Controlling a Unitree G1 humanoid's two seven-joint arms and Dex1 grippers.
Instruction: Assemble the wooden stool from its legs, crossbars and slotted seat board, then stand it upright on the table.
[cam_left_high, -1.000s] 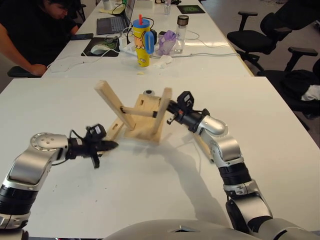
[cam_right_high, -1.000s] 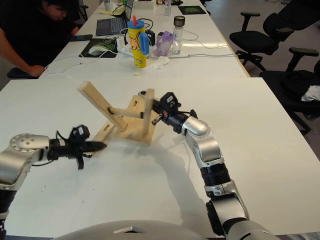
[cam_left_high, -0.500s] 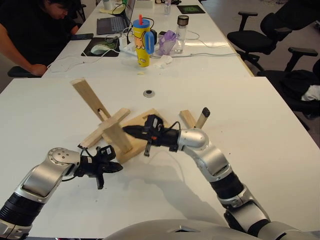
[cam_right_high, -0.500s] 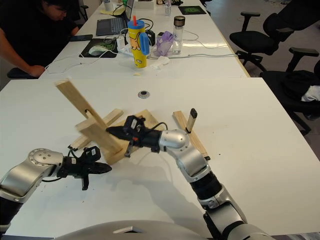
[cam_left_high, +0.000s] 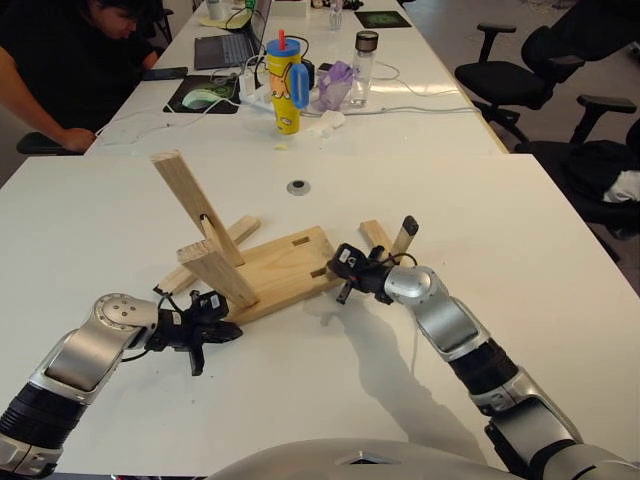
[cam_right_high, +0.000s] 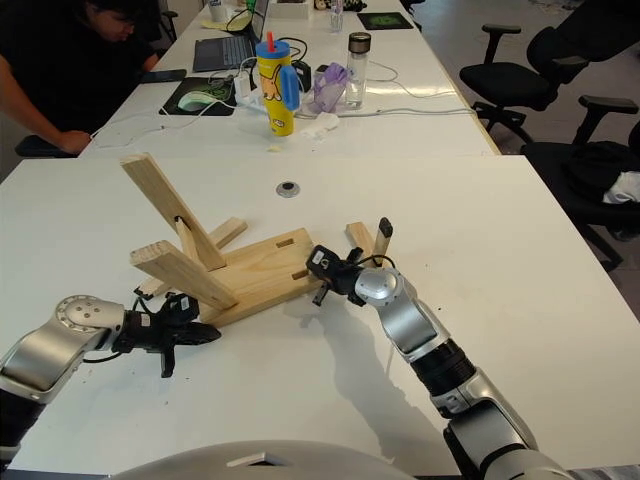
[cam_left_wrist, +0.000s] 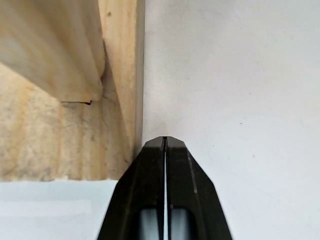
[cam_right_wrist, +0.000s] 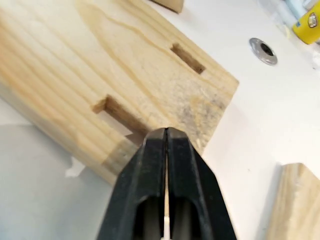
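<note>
Finding: the slotted seat board (cam_left_high: 285, 268) lies flat near the middle of the white table (cam_left_high: 520, 260); 2 legs stand in its left end, the taller leg (cam_left_high: 188, 195) leaning toward the far side and the shorter leg (cam_left_high: 222, 276) leaning toward the near edge; neither looks square to the board, so I judge them only partly seated. At the right end, 1 open slot (cam_right_wrist: 116, 111) sits by the near edge and a 2nd slot (cam_right_wrist: 187, 57) lies farther in; both are unfilled.

Loose parts: 1 wooden piece (cam_left_high: 240, 228) lies behind the legs, touching or just beside the board, I cannot tell which; another wooden piece (cam_left_high: 373, 234) lies just beside the right end, with a dark-tipped stick (cam_left_high: 405, 233) standing tilted next to it.

Your left gripper (cam_left_high: 228, 331) is clenched on nothing, its tip at the board's near left corner; your right gripper (cam_left_high: 338, 275) is likewise pressed closed and empty, its tip against the right end beside the nearer slot.

Judgement: the stool is roughly half built, and the step in hand appears to be setting the board for the remaining legs. Keep the board flat; brace the left corner so it cannot slide on the smooth top; release the right fingers only over the loose piece; bring it in straight above its slot and press downward, not sideways. A sideways push may lever the 2 standing legs out.
</note>
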